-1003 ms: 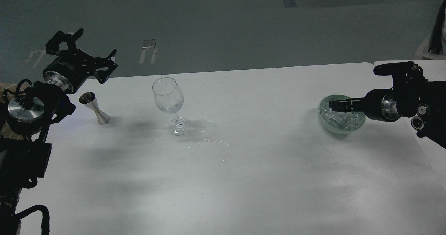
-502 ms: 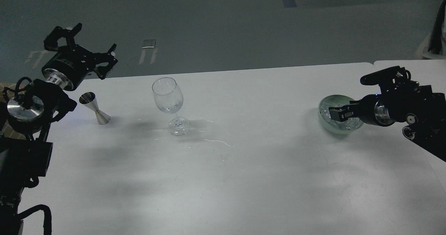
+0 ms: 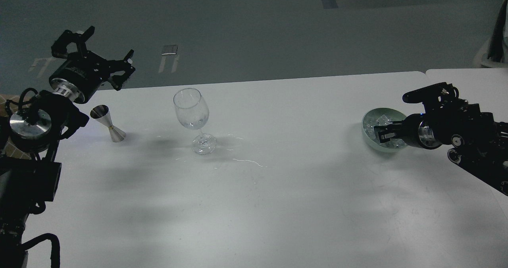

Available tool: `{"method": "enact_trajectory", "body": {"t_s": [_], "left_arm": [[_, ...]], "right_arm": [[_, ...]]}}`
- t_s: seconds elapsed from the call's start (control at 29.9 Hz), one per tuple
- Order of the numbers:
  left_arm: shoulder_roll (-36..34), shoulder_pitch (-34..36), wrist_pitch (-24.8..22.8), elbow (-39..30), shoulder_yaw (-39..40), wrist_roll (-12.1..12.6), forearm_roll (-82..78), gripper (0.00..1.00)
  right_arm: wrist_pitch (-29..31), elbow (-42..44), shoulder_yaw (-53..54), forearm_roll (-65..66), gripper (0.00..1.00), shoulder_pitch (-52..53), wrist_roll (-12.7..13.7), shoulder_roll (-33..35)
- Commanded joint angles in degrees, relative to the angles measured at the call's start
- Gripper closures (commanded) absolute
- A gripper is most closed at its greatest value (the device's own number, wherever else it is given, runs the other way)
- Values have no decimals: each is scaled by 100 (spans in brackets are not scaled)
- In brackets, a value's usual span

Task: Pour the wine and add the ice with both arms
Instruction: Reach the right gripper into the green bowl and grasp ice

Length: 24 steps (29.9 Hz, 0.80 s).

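Right gripper (image 3: 380, 134) sits low inside the bowl (image 3: 367, 119), tips down among the ice (image 3: 381, 120); it is dark and partly end-on, so I cannot tell whether the jaws are spread or pinched, or whether a cube is held. Right arm (image 3: 460, 131) comes in from the right edge, wrist tilted toward the bowl, one black finger-like part sticking up and left above the bowl rim. Bowl is pale green, near the table's (image 3: 278, 204) right side, cubes piled in it, some showing clear at the far rim. Left gripper (image 3: 105, 63) hangs beyond the table's far left corner, above the floor, its fingers spread wide with nothing between them. Left arm (image 3: 31, 121) rises from the left edge, silver wrist ring showing. Jigger (image 3: 107, 123) stands upright on the table just beside the left arm, not touching the gripper. Glass (image 3: 193, 119) stands upright, right of the jigger, well apart from the bowl, looks clear with faint glints in the bowl part; contents too faint to tell. Thin wet streaks (image 3: 246, 161) lie on the table just right of the glass foot.
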<state>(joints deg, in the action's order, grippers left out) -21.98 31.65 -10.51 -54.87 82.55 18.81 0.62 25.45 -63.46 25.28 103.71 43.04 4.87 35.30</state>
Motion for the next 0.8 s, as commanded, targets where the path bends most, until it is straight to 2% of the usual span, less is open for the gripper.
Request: {"method": "enact_trajectory", "body": {"t_s": [0.0, 0.07, 0.1, 0.4, 0.77], "left_arm": [[9, -1, -4, 3, -2, 0, 0, 2], [9, -1, -4, 3, -2, 0, -9, 2], [9, -1, -4, 3, -2, 0, -9, 2], [-17, 8, 5, -6, 6, 0, -9, 2], [-35, 8, 23, -15, 6, 0, -9, 2]], "right_arm": [[4, 0, -23, 1, 86, 11, 14, 29], [-5, 0, -23, -8, 95, 3, 5, 29], [-5, 0, -23, -8, 96, 3, -3, 38], [-5, -123, 47, -70, 96, 55, -39, 143], [4, -887, 311, -105, 96, 64, -65, 943]]}}
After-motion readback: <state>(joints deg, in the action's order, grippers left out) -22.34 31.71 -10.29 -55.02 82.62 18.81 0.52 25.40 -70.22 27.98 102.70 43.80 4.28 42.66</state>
